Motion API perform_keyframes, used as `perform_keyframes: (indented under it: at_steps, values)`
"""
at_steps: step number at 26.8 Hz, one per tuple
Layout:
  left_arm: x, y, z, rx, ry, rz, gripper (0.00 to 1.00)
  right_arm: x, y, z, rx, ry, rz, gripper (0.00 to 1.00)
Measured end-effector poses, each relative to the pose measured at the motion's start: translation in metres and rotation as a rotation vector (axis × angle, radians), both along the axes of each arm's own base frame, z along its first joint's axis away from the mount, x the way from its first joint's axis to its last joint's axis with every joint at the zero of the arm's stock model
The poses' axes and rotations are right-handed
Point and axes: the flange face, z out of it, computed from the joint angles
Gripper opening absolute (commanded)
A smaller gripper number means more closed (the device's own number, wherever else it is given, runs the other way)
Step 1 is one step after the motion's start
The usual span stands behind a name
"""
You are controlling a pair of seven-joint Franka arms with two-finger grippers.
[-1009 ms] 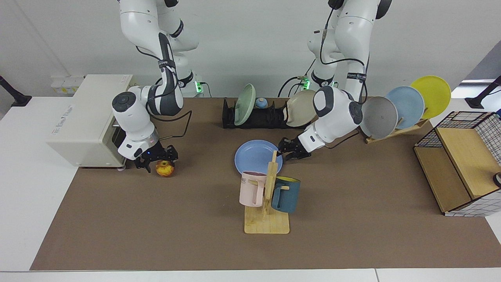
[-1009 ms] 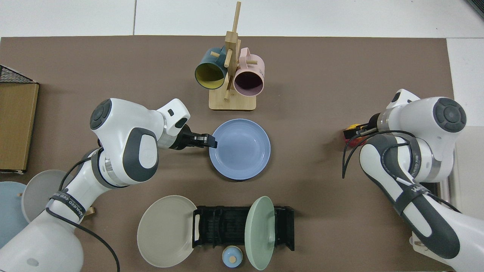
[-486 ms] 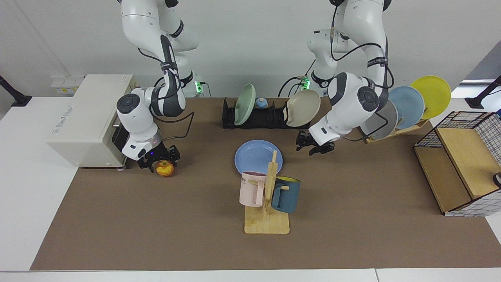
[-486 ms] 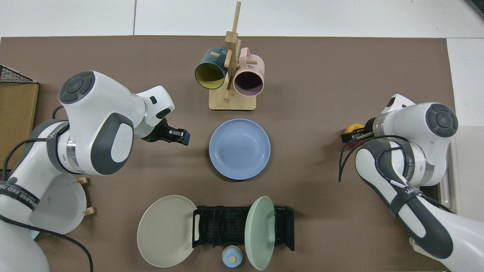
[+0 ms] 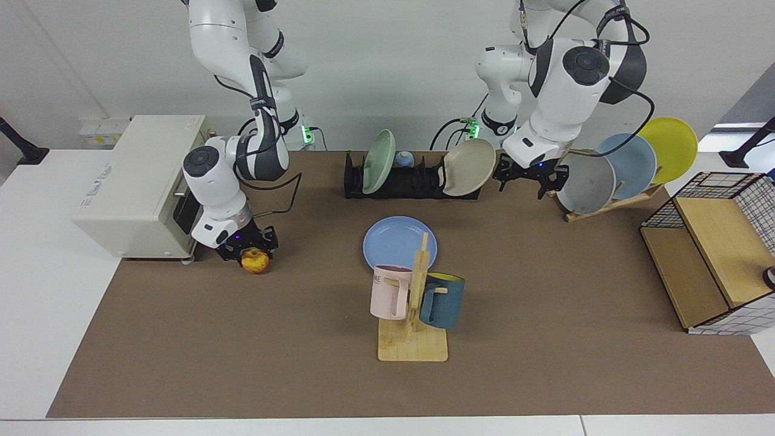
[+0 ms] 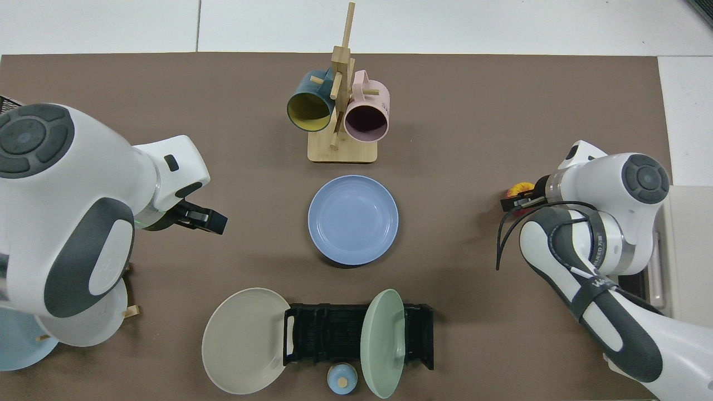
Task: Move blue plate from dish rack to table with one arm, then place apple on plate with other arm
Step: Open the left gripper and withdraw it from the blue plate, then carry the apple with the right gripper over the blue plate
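Brown matting covers the table (image 5: 242,363), and nearest the camera a wooden mug tree (image 5: 414,315) stands just in front of the blue plate (image 5: 395,241), which lies flat on the mat, out of the dish rack (image 5: 399,181) and well apart from both sets of fingers. Off to the side my right gripper (image 5: 248,248) sits low on the apple (image 5: 255,260), fingers either side of it; whether they are truly clamped I cannot tell from either view. I judge the apple light, firm and smooth, liable to roll, so I would hold it across its widest part. Farther back my left gripper (image 5: 525,177) hangs raised beside the beige plate (image 5: 466,167) at the rack's end, fingers apart and empty, still moving up and away.
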Motion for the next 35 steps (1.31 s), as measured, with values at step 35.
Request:
perform_keyframes:
  at_steps: [35]
  values:
    - [-0.005, 0.036, 0.115, 0.012, 0.028, 0.065, 1.00, -0.041, 0.351, 0.065, 0.106, 0.030, -0.349, 0.00]
